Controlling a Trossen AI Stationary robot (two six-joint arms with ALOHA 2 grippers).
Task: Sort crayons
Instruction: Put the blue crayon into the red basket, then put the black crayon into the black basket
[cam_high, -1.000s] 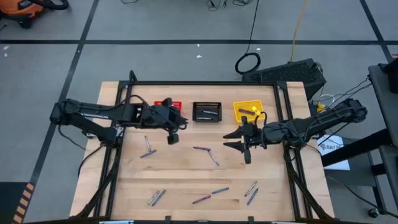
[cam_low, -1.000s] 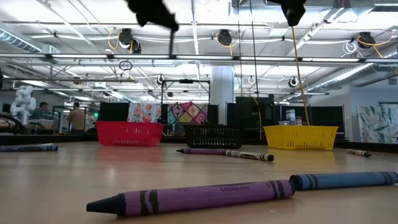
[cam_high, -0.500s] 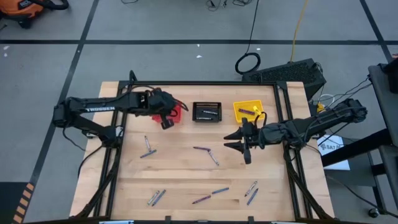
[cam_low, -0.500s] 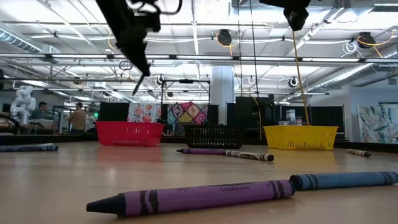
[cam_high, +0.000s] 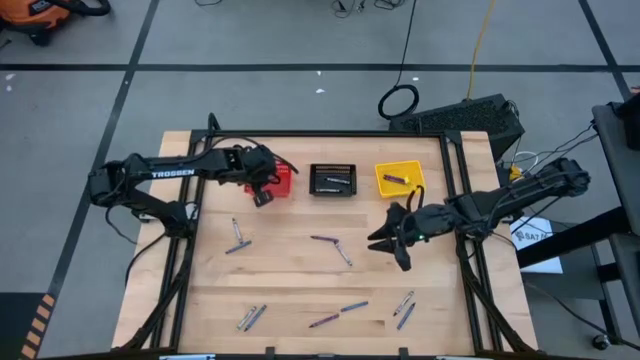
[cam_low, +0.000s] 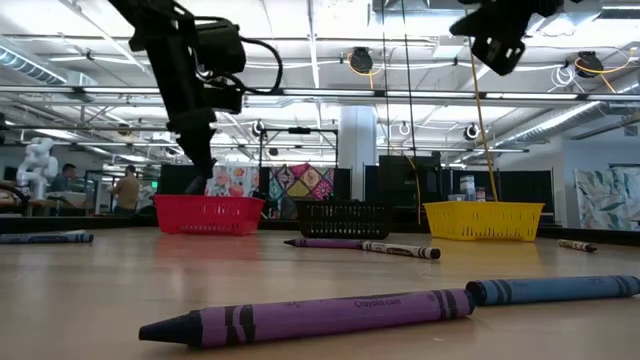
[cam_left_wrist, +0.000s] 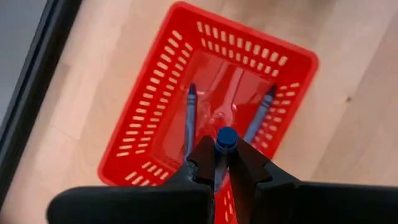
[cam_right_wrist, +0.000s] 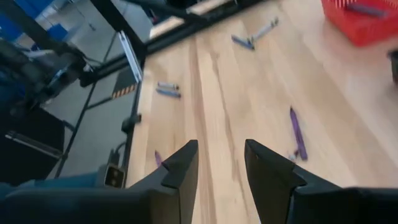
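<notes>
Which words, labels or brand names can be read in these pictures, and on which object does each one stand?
"TROSSEN": white letters on the left arm, high view.
"Crayola.com": on the purple crayon nearest the low camera; small, only roughly legible.
Label on the farther purple crayon: too small to read.
Printing on the white paper right of the table: blurred, unreadable.

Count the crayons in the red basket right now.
2 blue crayons lie inside the red basket, one along each side wall. A third blue crayon sits between the left gripper's fingers, above the basket.
</notes>
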